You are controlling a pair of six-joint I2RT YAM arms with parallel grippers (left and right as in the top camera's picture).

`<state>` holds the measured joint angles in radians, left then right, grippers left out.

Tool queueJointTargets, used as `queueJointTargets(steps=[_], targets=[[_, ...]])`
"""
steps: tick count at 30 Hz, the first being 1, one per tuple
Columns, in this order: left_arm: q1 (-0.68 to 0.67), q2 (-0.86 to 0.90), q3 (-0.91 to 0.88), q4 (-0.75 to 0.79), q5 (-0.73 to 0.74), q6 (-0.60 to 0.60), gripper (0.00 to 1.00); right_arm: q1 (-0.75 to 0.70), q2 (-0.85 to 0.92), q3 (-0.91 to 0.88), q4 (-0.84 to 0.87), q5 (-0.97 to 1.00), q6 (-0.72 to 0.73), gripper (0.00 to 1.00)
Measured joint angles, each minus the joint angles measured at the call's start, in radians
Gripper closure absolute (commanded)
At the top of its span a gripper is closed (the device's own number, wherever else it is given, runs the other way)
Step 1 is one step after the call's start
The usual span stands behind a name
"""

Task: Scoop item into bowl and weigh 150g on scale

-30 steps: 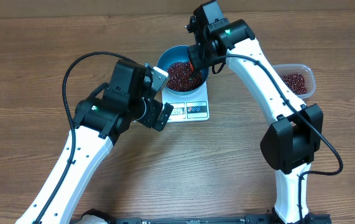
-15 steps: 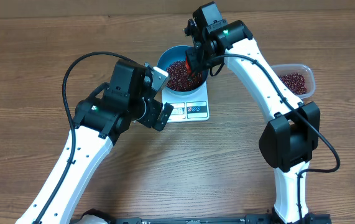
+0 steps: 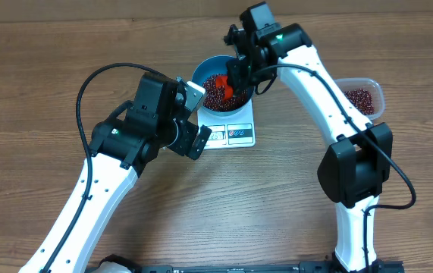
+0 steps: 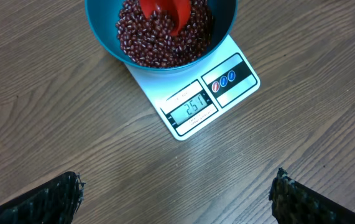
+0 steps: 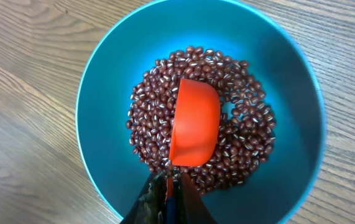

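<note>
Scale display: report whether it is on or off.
On. The scale has digits showing in its display, with the bowl of beans on it.

"Anything legible from where you stand?"
"Only the display window [image 4: 191, 106] on the small flat white rectangular kitchen scale [image 4: 157, 85]. It reads 257. Its blue buttons [image 4: 225, 79] are too small to read."

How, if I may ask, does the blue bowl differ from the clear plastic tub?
The bowl is round, opaque blue and sits on the scale; the tub is rectangular, clear and rests on the table. The orange scoop is in the bowl, not the tub. Both hold red-brown beans.
</note>
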<state>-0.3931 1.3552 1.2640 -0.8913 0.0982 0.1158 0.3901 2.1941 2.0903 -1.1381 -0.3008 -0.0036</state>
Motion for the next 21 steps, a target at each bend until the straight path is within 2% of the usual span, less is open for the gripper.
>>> queueJointTargets(steps=[10,21], targets=[[0.000,0.000,0.000,0.000,0.000,0.000,0.00,-0.105,-0.003,0.002,-0.033,-0.154,0.000,0.96],[0.000,0.000,0.000,0.000,0.000,0.000,0.00,-0.114,-0.104,0.002,-0.048,-0.192,-0.011,0.96]])
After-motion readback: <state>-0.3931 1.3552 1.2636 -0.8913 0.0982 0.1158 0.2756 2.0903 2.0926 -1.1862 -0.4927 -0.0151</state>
